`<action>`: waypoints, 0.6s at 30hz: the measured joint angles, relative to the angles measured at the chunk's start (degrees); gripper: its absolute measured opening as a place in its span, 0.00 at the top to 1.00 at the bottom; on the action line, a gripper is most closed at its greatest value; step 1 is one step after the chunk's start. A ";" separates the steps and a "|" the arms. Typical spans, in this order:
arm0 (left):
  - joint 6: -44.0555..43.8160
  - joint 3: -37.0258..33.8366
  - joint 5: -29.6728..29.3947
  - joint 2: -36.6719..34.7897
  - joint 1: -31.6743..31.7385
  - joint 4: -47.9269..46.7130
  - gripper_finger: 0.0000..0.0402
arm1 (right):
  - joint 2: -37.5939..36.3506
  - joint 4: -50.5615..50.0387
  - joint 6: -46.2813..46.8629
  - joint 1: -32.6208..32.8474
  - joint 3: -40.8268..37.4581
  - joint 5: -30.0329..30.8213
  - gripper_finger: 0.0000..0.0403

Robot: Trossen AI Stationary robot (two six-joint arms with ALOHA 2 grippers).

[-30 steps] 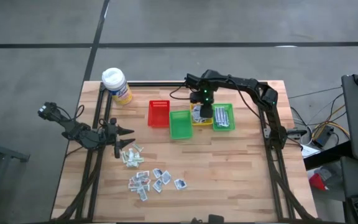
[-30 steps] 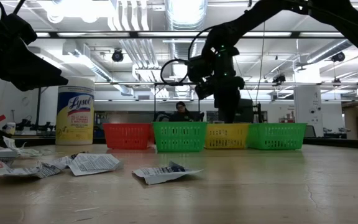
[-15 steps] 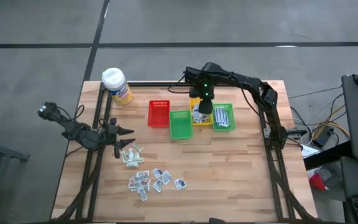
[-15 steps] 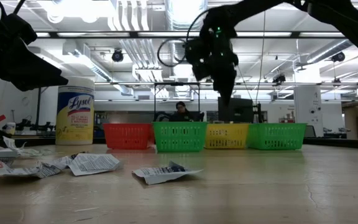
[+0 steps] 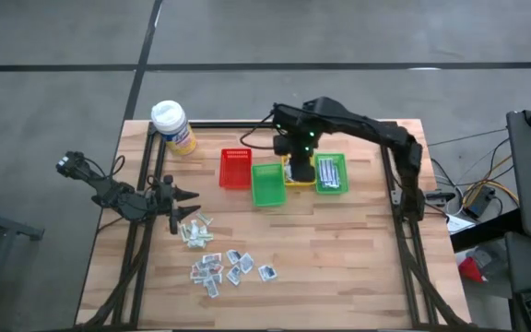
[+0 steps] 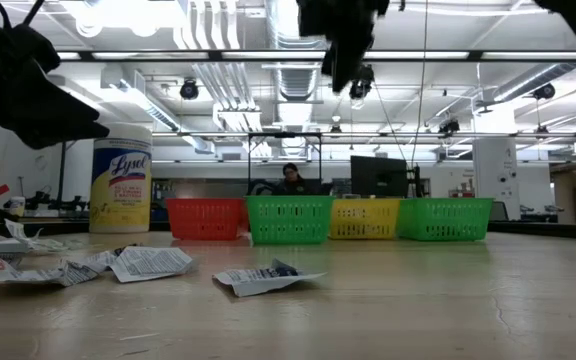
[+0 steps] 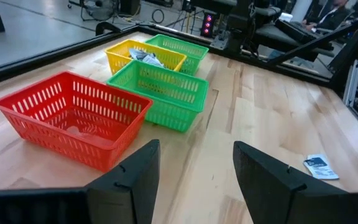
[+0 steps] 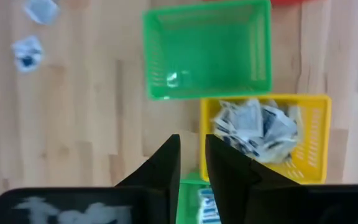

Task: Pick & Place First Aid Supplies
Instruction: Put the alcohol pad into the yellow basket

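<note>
Wood table carries loose packets (image 5: pixel 218 267) at six o'clock: light, crinkly, slippery, so pinch edges. Your left gripper (image 5: pixel 184 195) is spread; right gripper (image 8: pixel 191 163) nearly closed, empty.

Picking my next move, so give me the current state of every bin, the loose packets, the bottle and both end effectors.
Red bin: upright, looks empty.
Near green bin: upright, empty.
Yellow bin: holds crumpled packets.
Far green bin: holds striped strips.
Loose packets: scattered flat on the table.
Lysol bottle: upright, capped.
Left end effector: open, empty.
Right end effector: above the bins, nearly shut, empty.
</note>
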 joint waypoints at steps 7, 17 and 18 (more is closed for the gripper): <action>-2.99 0.00 0.02 0.00 0.00 0.00 0.51 | -7.73 3.04 4.56 6.99 -2.68 -0.01 0.84; -4.19 -0.08 0.01 0.00 0.00 0.67 0.51 | -11.90 7.92 10.56 17.75 -4.31 0.02 0.82; -4.74 -0.09 0.06 0.00 -0.02 0.77 0.51 | -11.90 8.28 10.68 18.86 -4.36 0.01 0.82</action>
